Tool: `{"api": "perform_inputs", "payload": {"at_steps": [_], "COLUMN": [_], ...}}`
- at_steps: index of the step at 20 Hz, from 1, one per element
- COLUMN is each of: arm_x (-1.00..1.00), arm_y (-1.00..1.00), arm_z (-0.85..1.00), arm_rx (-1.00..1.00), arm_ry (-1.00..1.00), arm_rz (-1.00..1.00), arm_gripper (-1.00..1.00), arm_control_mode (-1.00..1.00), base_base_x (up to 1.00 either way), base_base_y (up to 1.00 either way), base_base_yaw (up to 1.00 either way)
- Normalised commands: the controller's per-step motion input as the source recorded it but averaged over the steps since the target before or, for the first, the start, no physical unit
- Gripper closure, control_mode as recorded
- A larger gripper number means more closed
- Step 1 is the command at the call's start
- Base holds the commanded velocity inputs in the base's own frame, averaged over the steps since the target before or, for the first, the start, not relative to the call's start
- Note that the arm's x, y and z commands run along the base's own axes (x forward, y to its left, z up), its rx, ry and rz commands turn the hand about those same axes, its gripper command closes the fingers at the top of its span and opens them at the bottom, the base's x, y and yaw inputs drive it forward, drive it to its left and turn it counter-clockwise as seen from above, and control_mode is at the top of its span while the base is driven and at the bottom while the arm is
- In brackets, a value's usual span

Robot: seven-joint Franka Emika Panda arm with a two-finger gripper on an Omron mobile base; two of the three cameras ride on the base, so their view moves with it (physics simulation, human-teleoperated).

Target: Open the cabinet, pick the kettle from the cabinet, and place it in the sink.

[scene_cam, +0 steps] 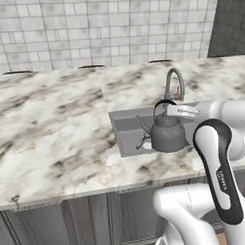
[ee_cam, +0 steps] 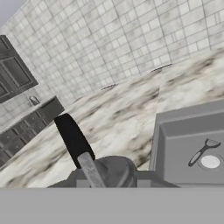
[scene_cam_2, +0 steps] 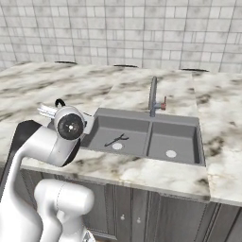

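The kettle [scene_cam: 168, 134] is small, rounded and dark grey, and hangs upright by its arched black handle [scene_cam: 163, 103] in front of the sink [scene_cam: 126, 130], to its left. My gripper [scene_cam: 170, 110] is shut on the top of that handle. In the hand view the kettle's lid [ee_cam: 113, 169] lies right below the camera, with the handle [ee_cam: 72, 138] rising from it, and the sink's basin [ee_cam: 188, 131] opens to the right. A sliver of the handle [scene_cam_2: 59, 101] peeks out behind my wrist, left of the sink [scene_cam_2: 142, 134]. Dark raised-panel cabinet doors [ee_cam: 13, 74] stand far off.
A grey gooseneck faucet [scene_cam: 174, 82] [scene_cam_2: 152, 97] rises behind the sink. A thin dark utensil [scene_cam_2: 116, 140] [ee_cam: 200, 153] lies by the drain in the left basin. Marble counter [scene_cam: 50, 132] spreads wide on both sides, with a tiled wall [scene_cam: 91, 25] behind. Grey drawer fronts [scene_cam: 88, 221] run below.
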Motion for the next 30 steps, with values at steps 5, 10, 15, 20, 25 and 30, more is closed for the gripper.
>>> {"api": "perform_inputs", "payload": {"at_steps": [5, 10, 15, 20, 25, 30], "arm_x": [0.0, 0.0, 0.0, 0.0, 0.01, 0.16], "arm_y": [0.0, 0.0, 0.0, 0.0, 0.0, 0.0], "arm_z": [0.0, 0.0, 0.0, 0.0, -0.01, 0.01], "arm_rx": [0.0, 0.0, 0.0, 0.0, 0.0, 0.0], "arm_ry": [0.0, 0.0, 0.0, 0.0, -0.03, -0.03], "arm_rz": [0.0, 0.0, 0.0, 0.0, -0.04, -0.37], "arm_gripper": [1.0, 1.0, 1.0, 1.0, 1.0, 1.0], "arm_control_mode": [1.0, 1.0, -1.0, -1.0, -1.0, -1.0], "base_base_x": [0.0, 0.0, 0.0, 0.0, 0.0, 0.0], "base_base_y": [0.0, 0.0, 0.0, 0.0, 0.0, 0.0], "base_base_yaw": [0.0, 0.0, 0.0, 0.0, 0.0, 0.0]}}
